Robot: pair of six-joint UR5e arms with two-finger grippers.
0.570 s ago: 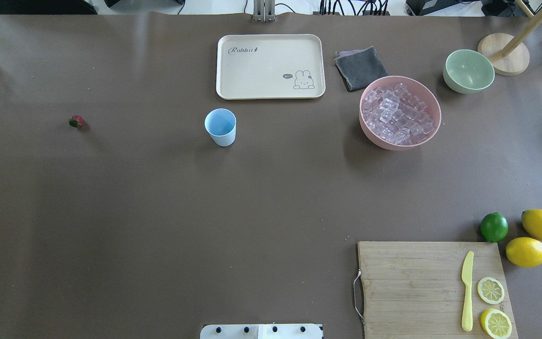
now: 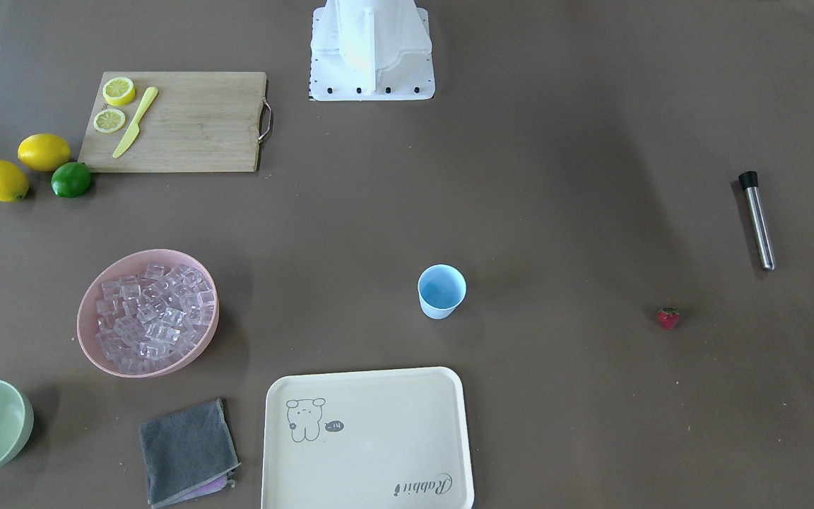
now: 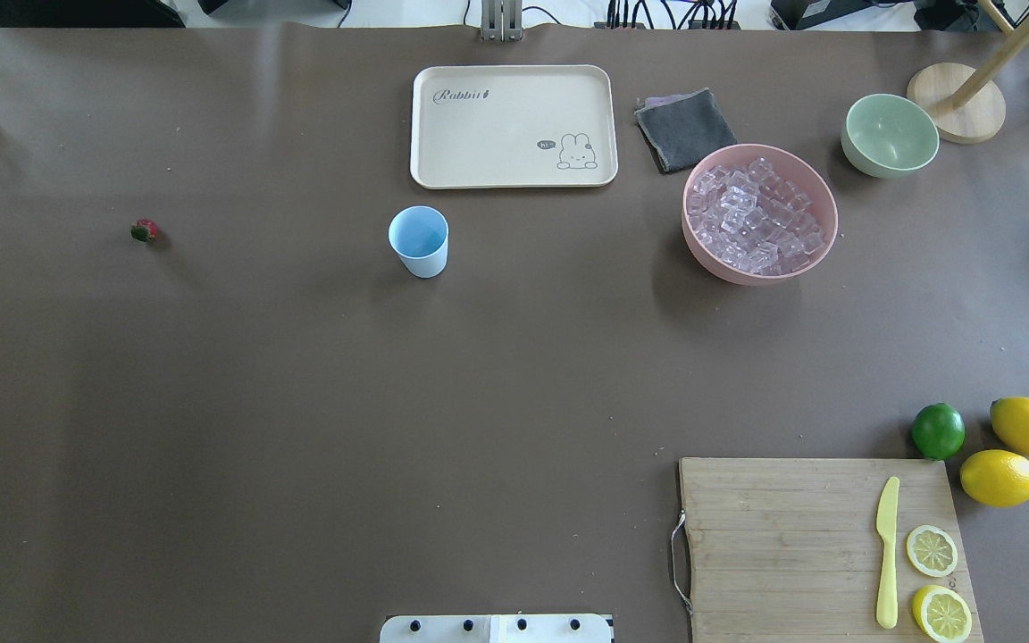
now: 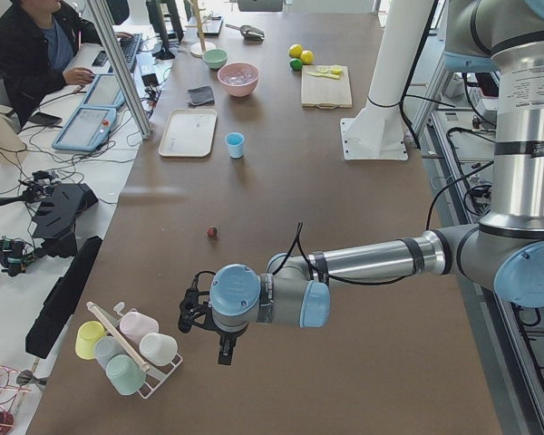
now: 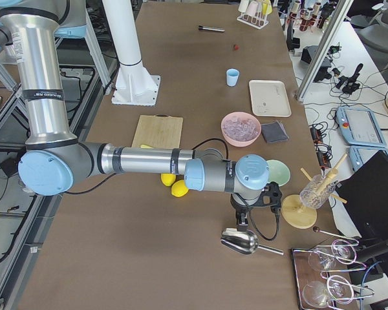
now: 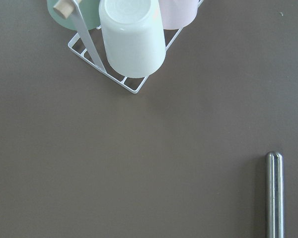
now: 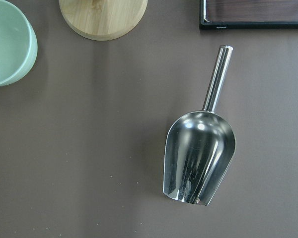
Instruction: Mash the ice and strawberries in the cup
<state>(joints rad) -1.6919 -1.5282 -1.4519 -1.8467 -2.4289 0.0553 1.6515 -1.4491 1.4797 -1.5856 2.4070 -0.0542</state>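
The light blue cup [image 3: 418, 241] stands upright and empty mid-table; it also shows in the front view [image 2: 441, 291]. The red strawberry [image 3: 145, 230] lies alone far to its left. The clear ice cubes [image 3: 756, 219] fill a pink bowl [image 3: 827, 210] to the cup's right. My left gripper [image 4: 225, 349] hangs over the table's left end, far from the cup; it is open. My right gripper [image 5: 241, 219] hangs over a metal scoop [image 7: 201, 153] at the right end; it is open too.
A steel rod [image 2: 757, 219] lies near the left end, by a rack of mugs [image 6: 131, 39]. A cream tray [image 3: 513, 125], grey cloth [image 3: 684, 129] and green bowl [image 3: 890, 134] sit at the back. A cutting board [image 3: 782, 536] with knife, lemon slices, lemons and lime sits front right.
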